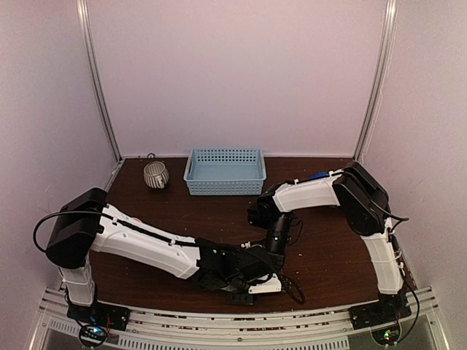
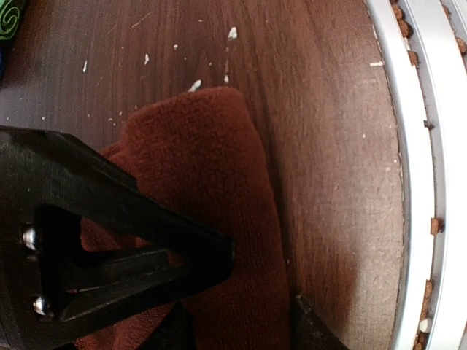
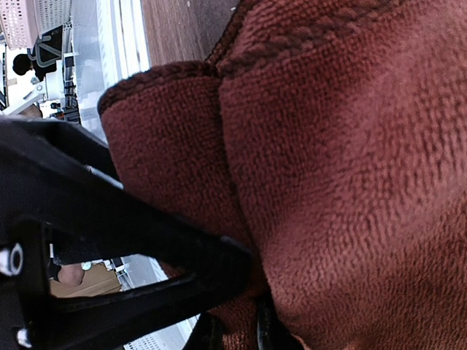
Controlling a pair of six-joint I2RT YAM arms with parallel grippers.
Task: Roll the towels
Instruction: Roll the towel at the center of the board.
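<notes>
Top view first: both arms fold in toward the near edge of the tabletop, and the left end effector and right end effector sit almost on top of each other. That looks to me like a two-handed job, one side anchoring and one side shaping. From up here the rust-red towel is basically hidden under all that black hardware. The light blue basket and the patterned bowl are parked at the far edge, well apart from the action, so I'd guess they just aren't part of this step. Left wrist view: the towel lies bunched in a thick fold on the wood, close to the metal rail at the tabletop's edge. The jaws straddle the fold, one finger across the cloth and the other tip poking in at the bottom. There's cloth between them, but I honestly can't tell if they're biting it or just loose around it. A sliver of green towel shows in the top left corner, well away and already rolled up. Right wrist view: super close, the frame is nearly all red terry with a doubled-over hemmed edge. This end effector is pinched down on the rust-red towel, fingers nearly together. My guess is it's holding the fold so the layers don't spring apart. I wouldn't call it a proper roll yet, more a lumpy fold.
</notes>
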